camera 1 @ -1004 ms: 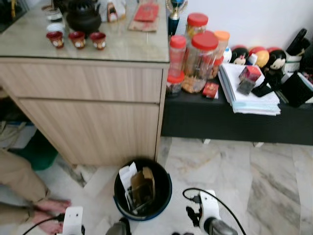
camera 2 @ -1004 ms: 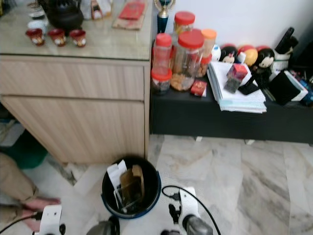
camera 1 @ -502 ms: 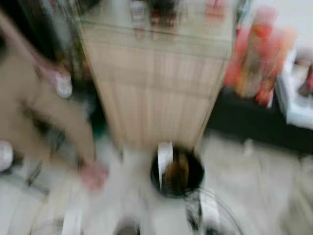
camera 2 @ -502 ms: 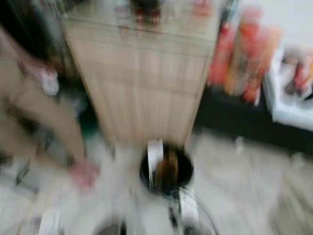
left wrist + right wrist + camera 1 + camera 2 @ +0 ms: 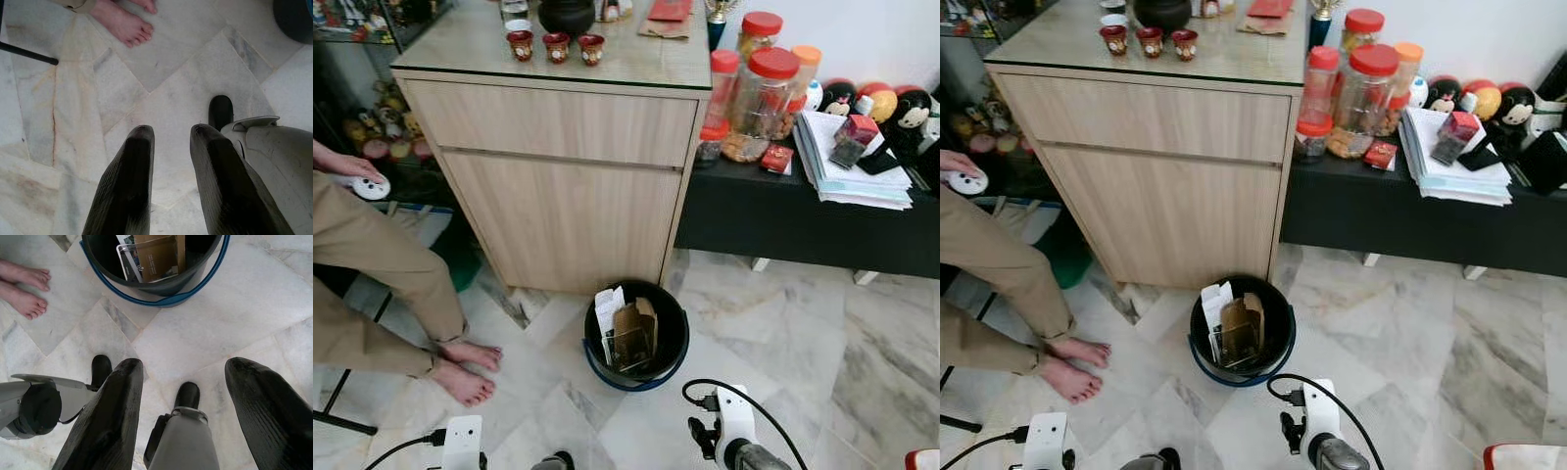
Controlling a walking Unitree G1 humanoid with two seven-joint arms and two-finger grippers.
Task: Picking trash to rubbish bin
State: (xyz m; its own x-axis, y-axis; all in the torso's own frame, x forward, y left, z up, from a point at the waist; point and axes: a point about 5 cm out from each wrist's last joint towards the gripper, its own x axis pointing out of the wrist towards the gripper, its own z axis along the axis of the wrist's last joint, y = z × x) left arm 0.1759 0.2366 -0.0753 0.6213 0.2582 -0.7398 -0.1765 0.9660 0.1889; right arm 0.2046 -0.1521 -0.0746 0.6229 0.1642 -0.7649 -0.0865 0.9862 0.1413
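Both grippers, left and right, hang empty with fingers apart above my marble floor, near the round black blue-rimmed rubbish bin holding cardboard.

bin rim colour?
Blue band around the rim of the black rubbish bin, clearest in the right wrist view.

Camera pulled back; seated person's bare feet still visible.

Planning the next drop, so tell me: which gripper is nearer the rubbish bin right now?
Right. The right gripper hangs open just in front of the rubbish bin, with bare floor between them. The left gripper, also empty, points at the floor farther off, toward the person's feet.
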